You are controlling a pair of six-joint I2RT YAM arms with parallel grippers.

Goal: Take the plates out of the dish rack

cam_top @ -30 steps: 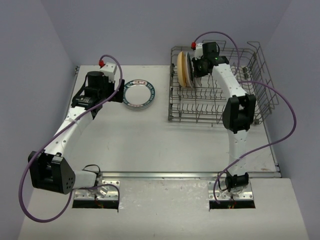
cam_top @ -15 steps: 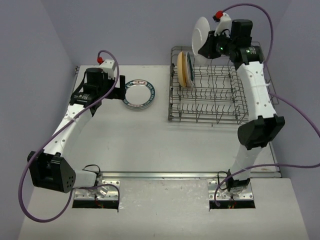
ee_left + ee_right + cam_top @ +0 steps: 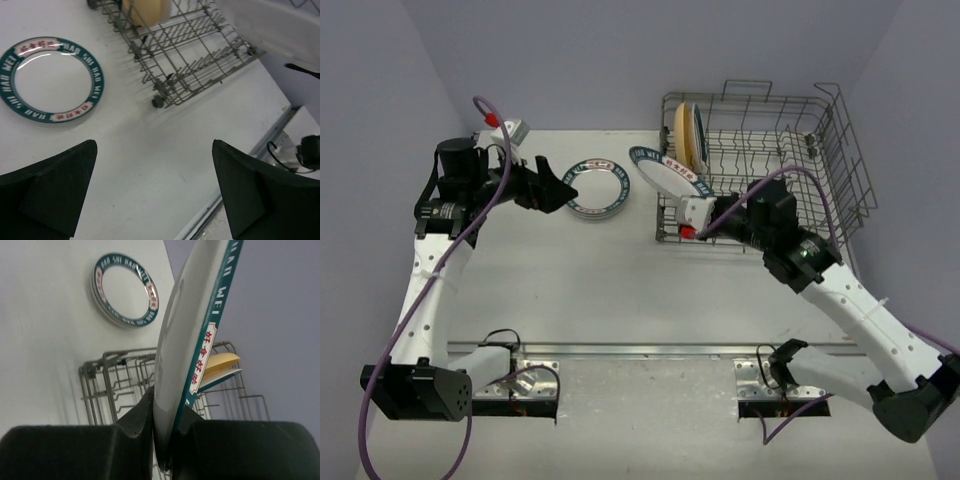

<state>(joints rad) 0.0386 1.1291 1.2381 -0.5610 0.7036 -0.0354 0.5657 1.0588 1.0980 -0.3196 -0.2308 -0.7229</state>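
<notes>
Right claw (image 3: 162, 440) clamped on the edge of a white round plate with teal lettered band (image 3: 182, 335), held tilted over the near-left corner of the grey wire dish rack (image 3: 840, 150). Tan-yellow plate (image 3: 684, 138) upright in the rack's far-left slots. Left claw (image 3: 154, 150) gaping wide, empty, above the white desk (image 3: 620, 290), near a matching teal-rimmed plate (image 3: 599, 187) lying flat.

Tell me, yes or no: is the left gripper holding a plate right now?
No: the left gripper stands wide open, with bare table showing through the gap and nothing held.
</notes>
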